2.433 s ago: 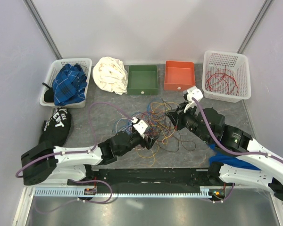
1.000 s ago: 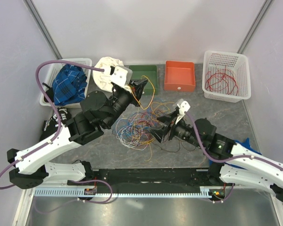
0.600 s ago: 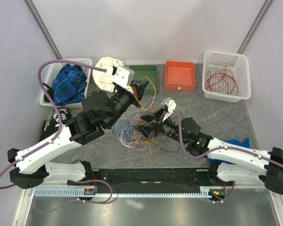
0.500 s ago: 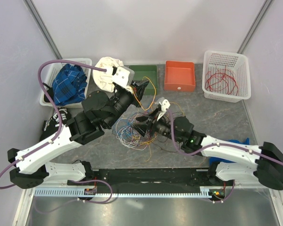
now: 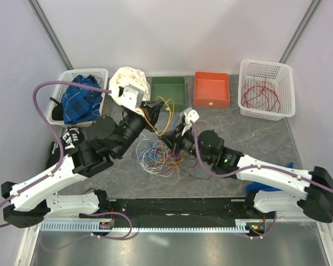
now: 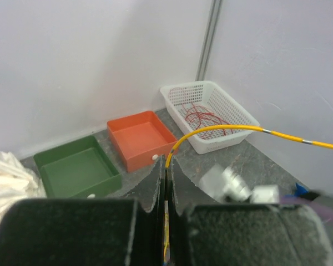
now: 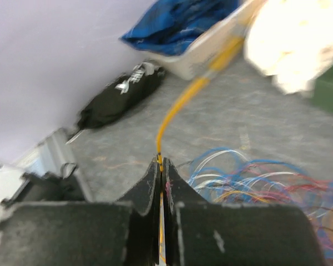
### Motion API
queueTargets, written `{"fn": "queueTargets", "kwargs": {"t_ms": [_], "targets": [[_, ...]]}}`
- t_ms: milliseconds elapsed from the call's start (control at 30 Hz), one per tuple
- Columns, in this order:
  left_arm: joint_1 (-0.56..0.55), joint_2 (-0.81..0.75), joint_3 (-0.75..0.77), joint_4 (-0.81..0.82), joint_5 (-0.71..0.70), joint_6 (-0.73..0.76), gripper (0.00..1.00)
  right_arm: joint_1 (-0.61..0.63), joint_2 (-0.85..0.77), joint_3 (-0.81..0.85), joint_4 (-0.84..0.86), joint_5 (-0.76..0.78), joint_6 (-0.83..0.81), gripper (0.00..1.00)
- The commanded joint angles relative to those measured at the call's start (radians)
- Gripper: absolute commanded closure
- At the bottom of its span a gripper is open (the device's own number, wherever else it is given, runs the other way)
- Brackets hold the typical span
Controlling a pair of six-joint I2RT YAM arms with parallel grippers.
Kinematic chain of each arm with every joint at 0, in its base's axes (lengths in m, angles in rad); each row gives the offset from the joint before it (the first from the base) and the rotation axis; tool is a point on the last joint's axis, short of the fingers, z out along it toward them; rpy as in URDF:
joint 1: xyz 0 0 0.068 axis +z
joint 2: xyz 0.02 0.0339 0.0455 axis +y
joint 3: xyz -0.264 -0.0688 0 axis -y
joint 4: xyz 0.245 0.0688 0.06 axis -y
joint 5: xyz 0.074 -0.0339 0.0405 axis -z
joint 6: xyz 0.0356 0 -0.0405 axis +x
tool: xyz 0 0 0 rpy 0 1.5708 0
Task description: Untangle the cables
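Here, the cables [image 5: 155,156] lie knotted on the table [image 5: 266,136], and over them the right gripper [image 7: 160,165] has its jaws pressed together on a yellow strand [image 7: 184,95]. Farther back, the raised left gripper [image 6: 166,173] pinches what seems the same strand. Draw the two apart slowly, keeping it taut without dragging the knot.
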Motion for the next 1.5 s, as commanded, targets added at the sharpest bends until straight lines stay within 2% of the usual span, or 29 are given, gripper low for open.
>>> {"fn": "queueTargets", "kwargs": {"t_ms": [0,33,67,133,167,233,533,633,733,867,967,1100,1300,1400,1467], "targets": [[0.003,-0.112,-0.15,0.002,-0.128,-0.092,0.91,-0.001,-0.121,0.309,-0.32,0.26,-0.15,1.0],[0.003,-0.137,-0.185,0.009,-0.167,-0.113,0.87,-0.001,-0.12,0.364,-0.44,0.289,-0.171,1.0],[0.002,-0.16,-0.219,0.021,-0.178,-0.124,0.75,-0.001,-0.114,0.461,-0.497,0.347,-0.205,1.0],[0.003,-0.22,-0.316,0.033,-0.204,-0.158,0.56,-0.001,-0.1,0.543,-0.601,0.396,-0.23,1.0],[0.003,-0.238,-0.34,0.033,-0.21,-0.175,0.35,-0.001,-0.083,0.611,-0.629,0.418,-0.251,1.0],[0.003,-0.275,-0.399,0.032,-0.216,-0.21,0.01,-0.001,-0.06,0.713,-0.703,0.467,-0.265,1.0],[0.003,-0.393,-0.527,-0.011,-0.211,-0.38,0.0,-0.004,0.112,1.098,-0.891,0.613,-0.342,1.0],[0.003,-0.431,-0.583,-0.037,-0.198,-0.435,0.0,-0.025,0.182,1.159,-0.948,0.67,-0.346,1.0],[0.003,-0.458,-0.627,-0.068,-0.176,-0.489,0.0,-0.102,0.274,1.204,-1.04,0.652,-0.301,1.0],[0.003,-0.465,-0.656,-0.123,-0.152,-0.535,0.0,-0.241,0.354,1.212,-1.135,0.509,-0.241,1.0],[0.003,-0.47,-0.667,-0.126,-0.139,-0.554,0.0,-0.289,0.436,1.23,-1.258,0.443,-0.198,1.0],[0.003,-0.476,-0.669,-0.125,-0.142,-0.552,0.0,-0.291,0.46,1.146,-1.318,0.42,-0.181,1.0],[0.003,-0.478,-0.661,-0.116,-0.162,-0.531,0.0,-0.289,0.373,1.019,-1.304,0.386,-0.176,1.0],[0.003,-0.482,-0.672,-0.042,-0.19,-0.482,0.0,-0.265,0.322,0.971,-1.295,0.351,-0.168,1.0],[0.003,-0.485,-0.696,0.076,-0.198,-0.43,0.0,-0.222,0.292,0.927,-1.289,0.363,-0.161,1.0]]}}
